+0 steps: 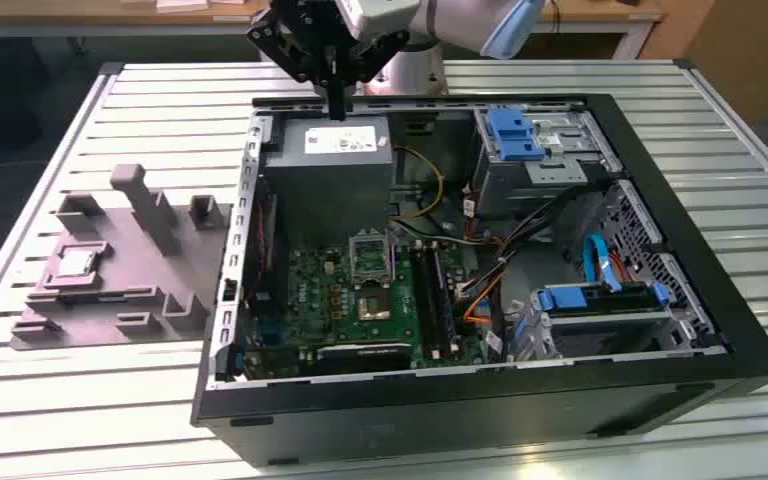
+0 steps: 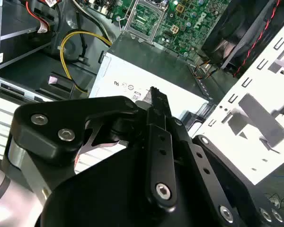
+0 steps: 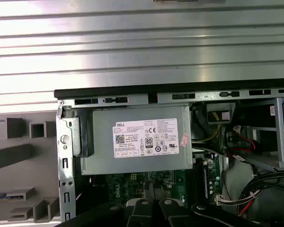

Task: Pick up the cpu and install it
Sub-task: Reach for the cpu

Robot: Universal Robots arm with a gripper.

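Cpu [image 1: 75, 265] sits in the grey tray [image 1: 107, 288] at middle left; our end effector [image 1: 339, 110], clenched empty, hangs top centre above the power supply [image 1: 337, 175]; we judge a level, edge-on grip best

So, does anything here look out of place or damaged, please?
Nothing stands out: the cpu lies flat in the grey tray, and the open computer case sits squarely on the table with no visible damage.
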